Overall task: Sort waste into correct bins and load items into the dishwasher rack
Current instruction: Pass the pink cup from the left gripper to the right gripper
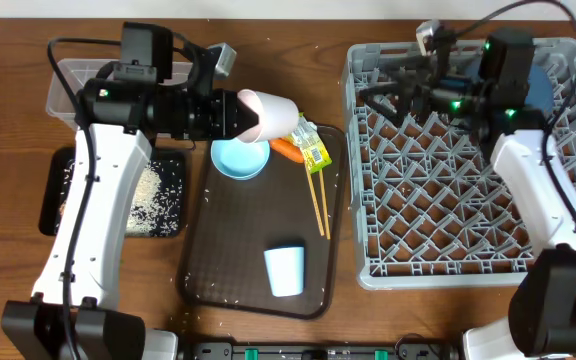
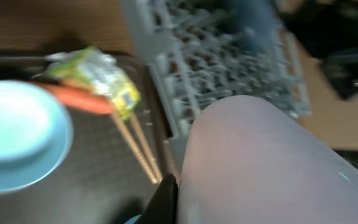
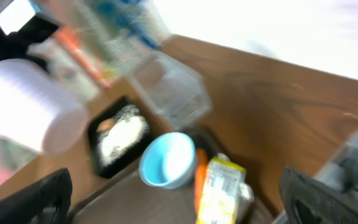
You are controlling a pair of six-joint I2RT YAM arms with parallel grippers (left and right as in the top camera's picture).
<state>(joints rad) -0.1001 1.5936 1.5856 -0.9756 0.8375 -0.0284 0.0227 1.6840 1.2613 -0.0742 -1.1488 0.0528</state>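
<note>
My left gripper (image 1: pixel 247 113) is shut on the pink cup (image 1: pixel 271 113), holding it on its side in the air above the small light-blue bowl (image 1: pixel 239 158). The cup (image 2: pixel 260 162) fills the lower right of the left wrist view, with one dark finger (image 2: pixel 163 200) pressed against its wall. On the brown tray by the bowl lie the orange carrot (image 1: pixel 287 150), the green-yellow wrapper (image 1: pixel 311 146), the chopsticks (image 1: pixel 318 200) and a light-blue cup (image 1: pixel 284 270). My right gripper (image 1: pixel 383 95) hangs open and empty over the grey rack (image 1: pixel 438 190); its fingers (image 3: pixel 36 199) stand wide apart. A blue plate (image 1: pixel 540 85) shows in the rack's far right corner.
The dark brown serving tray (image 1: pixel 228 260) lies in the middle. To its left sit the black tray (image 1: pixel 168 170), holding white rice and a brown lump, and behind it the clear tub (image 1: pixel 68 85). Rice grains are scattered around the trays.
</note>
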